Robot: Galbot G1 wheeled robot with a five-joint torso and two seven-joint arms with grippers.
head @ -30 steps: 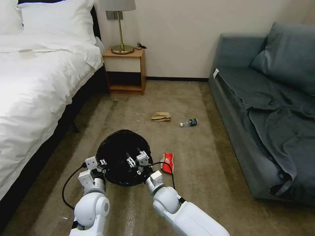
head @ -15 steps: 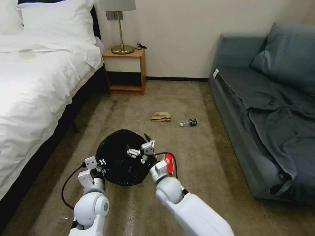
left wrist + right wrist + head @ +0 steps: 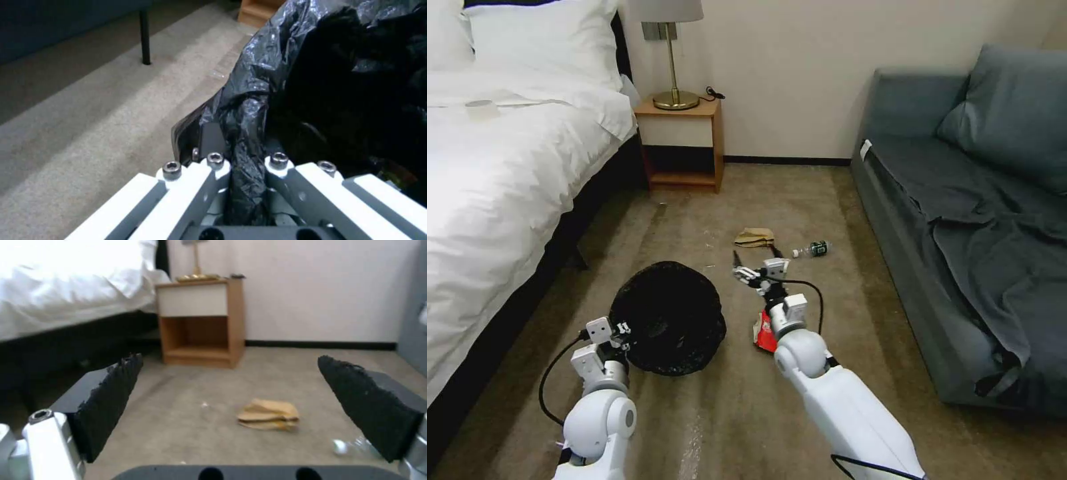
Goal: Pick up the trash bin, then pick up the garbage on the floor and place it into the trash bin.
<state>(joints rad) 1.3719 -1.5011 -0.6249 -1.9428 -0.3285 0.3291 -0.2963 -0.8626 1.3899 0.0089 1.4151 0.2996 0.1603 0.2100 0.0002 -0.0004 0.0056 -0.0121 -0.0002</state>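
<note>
The right gripper (image 3: 755,272) has left the trash bin (image 3: 667,319) and reaches, jaws spread, toward the paper bag (image 3: 754,237). At the left wrist, fingers (image 3: 213,166) pinch the bin's liner. The right wrist view centres the bag (image 3: 268,414): light, crushable, best pinched across its folded middle.

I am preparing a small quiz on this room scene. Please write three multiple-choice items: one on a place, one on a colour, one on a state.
1. Where does the crumpled paper bag lie?
A. on the bed
B. on the carpet
C. on the sofa

2. What colour is the snack packet beside the right arm?
A. red
B. blue
C. green

3. How stands the right gripper?
A. shut on the bottle
B. shut on the bin
C. open, holding nothing

Answers:
1 B, it rests on the carpet near the small bottle.
2 A, its face is red.
3 C, the right wrist view shows spread fingers; the left gripper pinches the trash bin liner.
</note>
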